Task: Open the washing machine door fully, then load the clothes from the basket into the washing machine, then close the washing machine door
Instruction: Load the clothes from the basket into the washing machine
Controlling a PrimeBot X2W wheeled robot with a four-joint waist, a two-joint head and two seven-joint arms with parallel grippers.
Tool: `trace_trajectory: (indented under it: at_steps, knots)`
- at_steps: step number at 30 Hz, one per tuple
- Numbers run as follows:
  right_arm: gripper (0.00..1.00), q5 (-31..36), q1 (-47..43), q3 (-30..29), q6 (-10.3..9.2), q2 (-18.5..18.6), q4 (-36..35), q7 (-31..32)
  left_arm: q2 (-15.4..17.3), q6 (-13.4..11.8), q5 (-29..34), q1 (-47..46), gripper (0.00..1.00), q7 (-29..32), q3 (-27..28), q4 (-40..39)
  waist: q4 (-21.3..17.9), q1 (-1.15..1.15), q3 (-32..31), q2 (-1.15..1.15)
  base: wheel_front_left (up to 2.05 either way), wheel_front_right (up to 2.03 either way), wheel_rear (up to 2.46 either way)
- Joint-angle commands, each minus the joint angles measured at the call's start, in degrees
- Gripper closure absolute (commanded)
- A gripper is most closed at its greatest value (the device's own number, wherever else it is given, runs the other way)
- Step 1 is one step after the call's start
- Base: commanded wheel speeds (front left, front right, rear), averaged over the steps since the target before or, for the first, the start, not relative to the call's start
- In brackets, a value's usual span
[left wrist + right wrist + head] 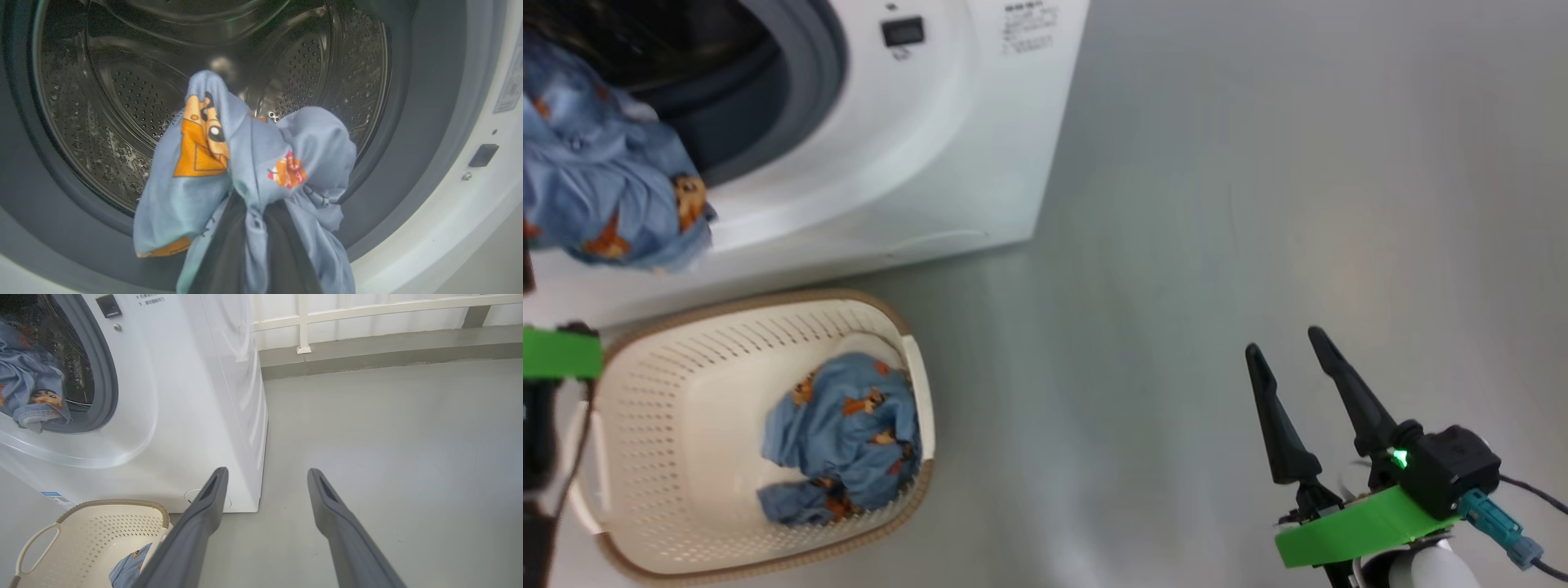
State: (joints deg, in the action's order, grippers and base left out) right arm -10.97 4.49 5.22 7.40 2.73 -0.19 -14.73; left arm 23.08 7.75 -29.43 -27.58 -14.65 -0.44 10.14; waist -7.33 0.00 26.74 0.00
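Left wrist view first: the left gripper [255, 212] is clamped tight on one blue cartoon-print bundle [253, 155], and the fabric bunches up between and over its dark fingers [220, 257]. The bundle hangs right in front of the mouth of the washing machine [470, 228], with the steel drum [122, 102] behind it and the grey gasket [412, 134] ringing the opening. Can't tell if the cloth is past the gasket lip or just at it.

From the head view, that same bundle [596, 171] sits at the lower edge of the opening of the washing machine [915, 163]. The cream basket [686, 408] is on the grey floor [1258, 204] just in front of the machine, with the second bundle [849, 433] lying against its right-hand wall.

The right gripper [1284, 341] is well off to the right over bare floor, its fingers spread wide and nothing between them. Right wrist view agrees: the right gripper [267, 473] is wide open, with the basket [110, 526] low on the left and the machine [184, 396] beyond it.
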Motion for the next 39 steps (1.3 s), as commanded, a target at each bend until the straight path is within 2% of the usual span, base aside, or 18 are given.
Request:
trace_trajectory:
  at_steps: [1, 7, 8, 16, 27, 33, 39]
  knots:
    - [0.0, -0.5, 0.6, 1.7, 0.09, 0.1, -1.6, -0.3, 3.2, -0.3, -0.3, -2.2, 1.0, -0.3, 1.7, -0.8, -2.6, 0.0, 3.8, 0.0, 0.0, 0.0, 0.0]
    - [0.0, -1.4, 1.5, 3.0, 0.09, 0.1, -2.3, -0.3, 6.8, -0.3, -1.9, -8.2, 1.0, -0.3, -1.5, 3.0, -4.1, 0.0, 6.7, 0.0, 0.0, 0.0, 0.0]
    - [0.0, -1.7, 1.6, 3.4, 0.09, 0.1, -2.4, -0.3, 8.3, -0.3, -2.5, -10.6, 1.0, -0.3, -2.9, 4.9, -4.4, 0.0, 7.6, 0.0, 0.0, 0.0, 0.0]
    - [0.0, -2.5, 2.4, 5.1, 0.09, 0.1, -2.0, -0.3, 12.4, -0.3, -6.9, -21.3, 1.0, 1.0, -9.1, 13.2, -5.0, 0.0, 9.7, 0.0, 0.0, 0.0, 0.0]
    - [0.0, -2.8, 3.6, 7.0, 0.09, 0.1, -0.7, -0.3, 13.4, -0.3, -11.9, -36.9, 1.0, 6.9, -16.8, 20.9, -4.5, 0.0, 11.8, 0.0, 0.0, 0.0, 0.0]
    - [0.0, -3.3, 4.1, 8.4, 0.09, 0.1, -0.4, -0.3, 13.1, -0.3, -13.8, -42.1, 1.0, 8.5, -19.9, 23.3, -4.9, 0.0, 13.5, 0.0, 0.0, 0.0, 0.0]
    - [0.0, -3.8, 3.7, 9.6, 0.09, 0.1, -0.7, -0.3, 14.6, -0.3, -17.0, -45.4, 1.0, 12.5, -23.1, 26.2, -6.1, 0.0, 16.1, 0.0, 0.0, 0.0, 0.0]
